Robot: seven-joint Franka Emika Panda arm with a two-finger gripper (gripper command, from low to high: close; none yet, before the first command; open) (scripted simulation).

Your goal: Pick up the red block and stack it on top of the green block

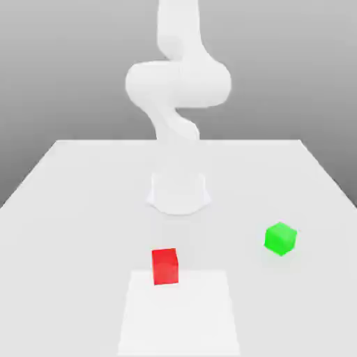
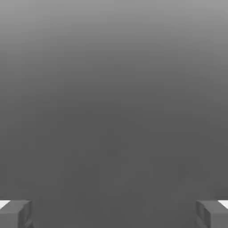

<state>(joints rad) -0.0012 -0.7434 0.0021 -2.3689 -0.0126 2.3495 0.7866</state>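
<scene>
Exterior view: no readable writing marks the red block [image 1: 165,267], at about six o'clock on the pale tabletop [image 1: 90,244], or the green block [image 1: 280,238], toward four o'clock, while the hand [image 2: 114,214] has its fingers spread apart in the hand view.

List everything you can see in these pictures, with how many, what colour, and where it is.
Red block: one, red, at the far edge of the white square
Green block: one, green, toward the exterior view's right
White square: one, brighter white, on the tabletop near the camera
Tabletop: one, pale grey-white, beneath the blocks
Panda arm: one, white, base standing beyond the blocks
Claw: one, grey fingers spread wide, empty, seen in the hand view
</scene>
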